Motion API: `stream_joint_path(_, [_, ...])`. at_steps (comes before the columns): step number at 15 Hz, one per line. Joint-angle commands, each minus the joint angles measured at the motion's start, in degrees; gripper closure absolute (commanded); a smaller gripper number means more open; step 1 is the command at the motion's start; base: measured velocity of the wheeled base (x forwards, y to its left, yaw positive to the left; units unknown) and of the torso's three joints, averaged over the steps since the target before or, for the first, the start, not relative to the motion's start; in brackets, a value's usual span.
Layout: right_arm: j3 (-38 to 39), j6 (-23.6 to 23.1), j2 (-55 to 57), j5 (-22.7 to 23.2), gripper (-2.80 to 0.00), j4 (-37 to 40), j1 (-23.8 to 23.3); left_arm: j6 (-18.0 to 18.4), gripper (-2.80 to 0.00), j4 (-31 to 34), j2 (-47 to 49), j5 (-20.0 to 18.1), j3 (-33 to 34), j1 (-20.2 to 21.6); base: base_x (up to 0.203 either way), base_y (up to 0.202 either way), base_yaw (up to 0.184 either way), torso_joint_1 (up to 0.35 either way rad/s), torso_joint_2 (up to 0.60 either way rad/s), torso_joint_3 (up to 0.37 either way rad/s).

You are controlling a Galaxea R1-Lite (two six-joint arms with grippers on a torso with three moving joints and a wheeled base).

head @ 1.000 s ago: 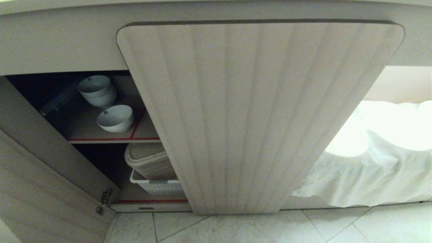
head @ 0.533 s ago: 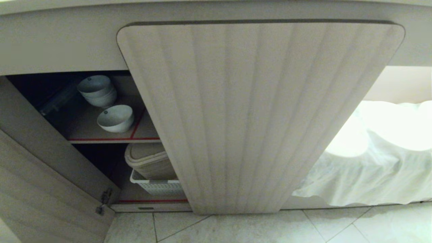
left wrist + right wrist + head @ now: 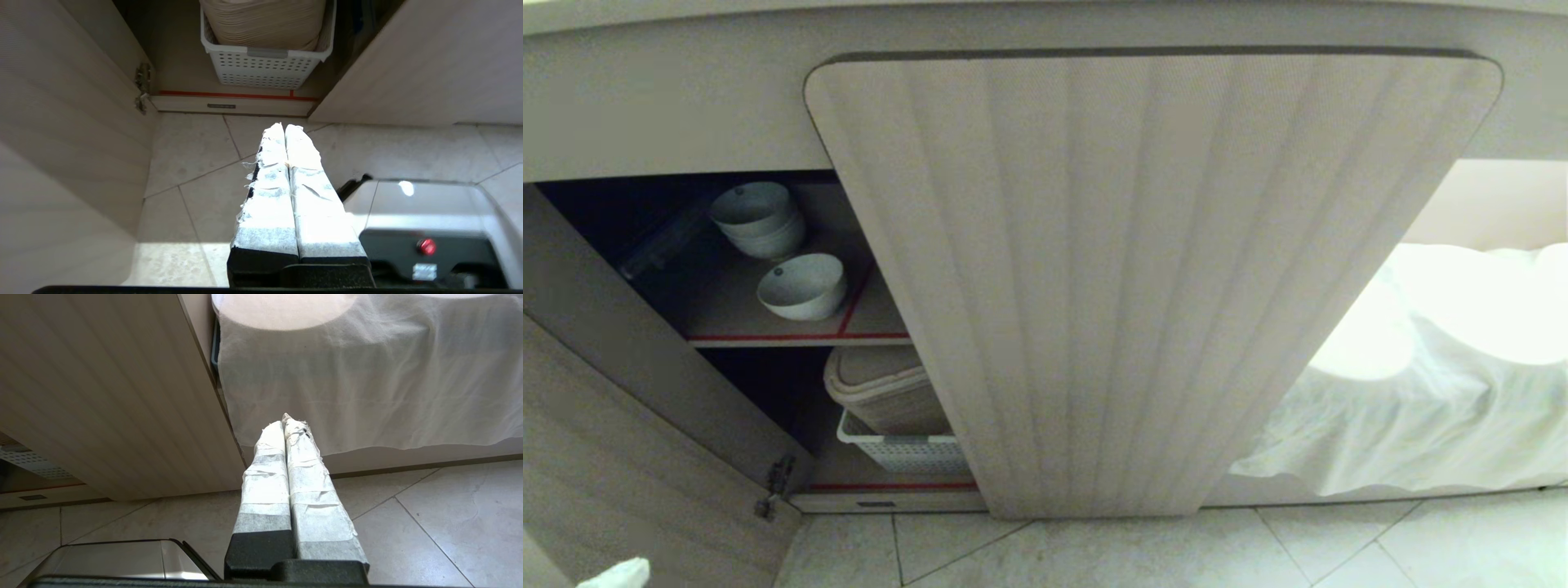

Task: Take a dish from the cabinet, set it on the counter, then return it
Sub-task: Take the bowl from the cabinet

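Observation:
The cabinet (image 3: pixel 1152 269) stands with only the left fluted door swung out, its dark inside showing at the left. A white dish (image 3: pixel 802 286) sits alone near the front of the red-edged upper shelf (image 3: pixel 792 336). Behind it stands a small stack of like bowls (image 3: pixel 758 217). My left gripper (image 3: pixel 284 127) is shut and empty, low above the floor tiles before the cabinet's bottom edge; its white-taped tip just shows in the head view (image 3: pixel 617 573). My right gripper (image 3: pixel 284 421) is shut and empty, low by the right door. The counter is out of view.
On the bottom shelf a white perforated basket (image 3: pixel 265 67) holds a beige lidded bin (image 3: pixel 882 390). The left door (image 3: pixel 613 457) with its hinge (image 3: pixel 774 485) flanks the opening. A white cloth (image 3: pixel 1429 384) hangs to the right. My base's front corner (image 3: pixel 429 212) lies below.
The taped tip of my left gripper has come up into the bottom left corner of the head view. The bowls, doors and camera have not moved.

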Motion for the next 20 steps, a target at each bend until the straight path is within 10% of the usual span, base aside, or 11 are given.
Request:
stream_joint_path(1, [0.0,0.0,0.0,0.0,0.00,0.0,0.0,-2.7,0.00,-5.6,11.6,0.1,0.0,0.1,0.000,0.000,0.000,0.000,0.00,0.000])
stream_joint_path(12, [0.0,0.0,0.0,0.0,0.00,0.0,0.0,-13.4,0.00,-27.4,38.9,2.3,-4.3,-0.7,0.000,0.000,0.000,0.000,0.00,0.000])
stream_joint_path(20, [0.0,0.0,0.0,0.0,0.00,0.0,0.0,-25.7,0.00,-28.0,49.6,14.1,-15.3,-8.7,0.000,0.000,0.000,0.000,0.00,0.000])
